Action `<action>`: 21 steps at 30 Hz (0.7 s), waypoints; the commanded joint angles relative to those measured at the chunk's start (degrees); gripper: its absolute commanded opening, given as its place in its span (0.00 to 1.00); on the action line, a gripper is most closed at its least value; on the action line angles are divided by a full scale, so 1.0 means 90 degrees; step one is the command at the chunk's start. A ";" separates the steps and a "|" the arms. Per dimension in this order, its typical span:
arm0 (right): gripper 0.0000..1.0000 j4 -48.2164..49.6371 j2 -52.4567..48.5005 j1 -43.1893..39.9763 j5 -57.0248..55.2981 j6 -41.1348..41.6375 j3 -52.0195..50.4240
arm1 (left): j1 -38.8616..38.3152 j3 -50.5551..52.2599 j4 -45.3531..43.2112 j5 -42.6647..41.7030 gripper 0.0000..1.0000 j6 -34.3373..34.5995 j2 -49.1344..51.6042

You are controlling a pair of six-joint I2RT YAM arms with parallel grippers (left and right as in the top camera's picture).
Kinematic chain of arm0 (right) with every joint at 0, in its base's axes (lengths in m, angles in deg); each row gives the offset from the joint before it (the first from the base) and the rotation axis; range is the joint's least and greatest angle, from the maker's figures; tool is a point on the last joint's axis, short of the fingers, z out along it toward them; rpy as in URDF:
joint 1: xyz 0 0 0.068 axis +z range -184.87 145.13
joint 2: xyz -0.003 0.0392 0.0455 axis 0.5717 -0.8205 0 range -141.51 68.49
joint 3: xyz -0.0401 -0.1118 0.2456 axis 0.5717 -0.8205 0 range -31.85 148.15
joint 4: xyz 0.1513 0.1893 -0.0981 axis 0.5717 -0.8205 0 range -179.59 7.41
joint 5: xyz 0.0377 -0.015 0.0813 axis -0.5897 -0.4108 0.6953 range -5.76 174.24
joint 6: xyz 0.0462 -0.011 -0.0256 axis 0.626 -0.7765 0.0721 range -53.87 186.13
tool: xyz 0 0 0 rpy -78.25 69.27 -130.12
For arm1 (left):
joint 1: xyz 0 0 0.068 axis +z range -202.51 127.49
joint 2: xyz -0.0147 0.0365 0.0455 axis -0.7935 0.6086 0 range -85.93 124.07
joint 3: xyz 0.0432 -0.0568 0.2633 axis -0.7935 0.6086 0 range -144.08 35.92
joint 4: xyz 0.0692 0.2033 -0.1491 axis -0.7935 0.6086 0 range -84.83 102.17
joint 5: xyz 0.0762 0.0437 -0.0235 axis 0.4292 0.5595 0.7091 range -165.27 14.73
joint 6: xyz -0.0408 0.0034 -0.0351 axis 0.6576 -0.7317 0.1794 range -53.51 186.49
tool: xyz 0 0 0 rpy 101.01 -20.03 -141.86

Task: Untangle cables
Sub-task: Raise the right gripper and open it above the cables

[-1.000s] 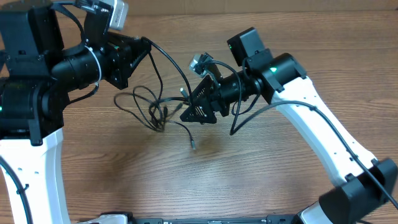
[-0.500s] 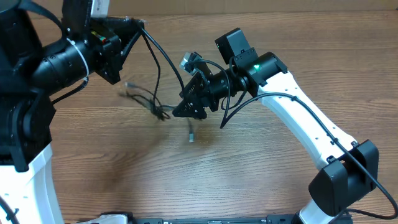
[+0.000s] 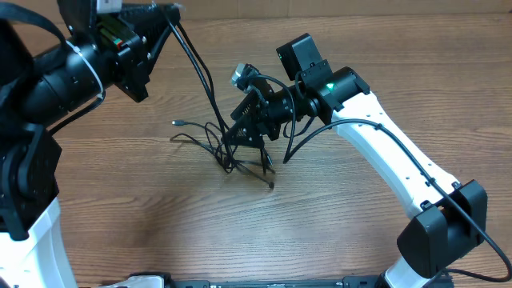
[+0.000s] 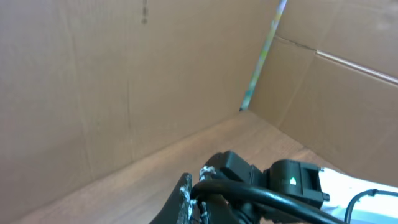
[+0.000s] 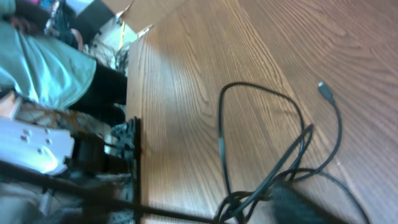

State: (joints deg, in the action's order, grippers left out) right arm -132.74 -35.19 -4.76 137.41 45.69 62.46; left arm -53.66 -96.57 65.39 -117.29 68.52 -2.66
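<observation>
Overhead, the left gripper [image 3: 170,11], clenched on two strands at far left, holds them high, likely to draw the cables [image 3: 226,156] taut from their knot mid-table [image 3: 144,228]. The right gripper [image 3: 242,137] hovers at that knot, its jaws open.

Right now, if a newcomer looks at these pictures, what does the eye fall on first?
First, the knot of thin black cables in the middle of the wooden table. Two strands rise from it, stretched, to the left claw at the top left, while the right claw hovers at the knot's right edge.
</observation>
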 commanded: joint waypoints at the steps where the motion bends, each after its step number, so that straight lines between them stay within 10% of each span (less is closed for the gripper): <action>1: 0.04 -0.0005 0.0027 0.0053 -0.0068 0.0102 -0.0019 | -0.0053 -0.0245 -0.0075 -0.0112 0.05 0.0255 -0.0080; 12: 0.04 0.0194 0.0027 -0.0435 -0.0493 0.0709 -0.0019 | -0.0053 -0.0253 0.0491 0.0398 0.06 0.0119 -0.0070; 17: 0.62 0.0308 0.0027 -0.0641 -0.0049 0.0794 -0.0019 | -0.0053 -0.0250 0.0503 0.0408 0.06 0.0080 -0.0066; 21: 0.87 0.0512 0.0027 -0.0641 -0.0068 0.0797 -0.0019 | -0.0053 -0.0250 0.0578 0.0408 0.06 0.0078 -0.0029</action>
State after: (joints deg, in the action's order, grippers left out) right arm -129.22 -35.19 -11.12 135.44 52.72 62.46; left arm -53.66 -97.64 70.33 -114.12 69.54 -2.66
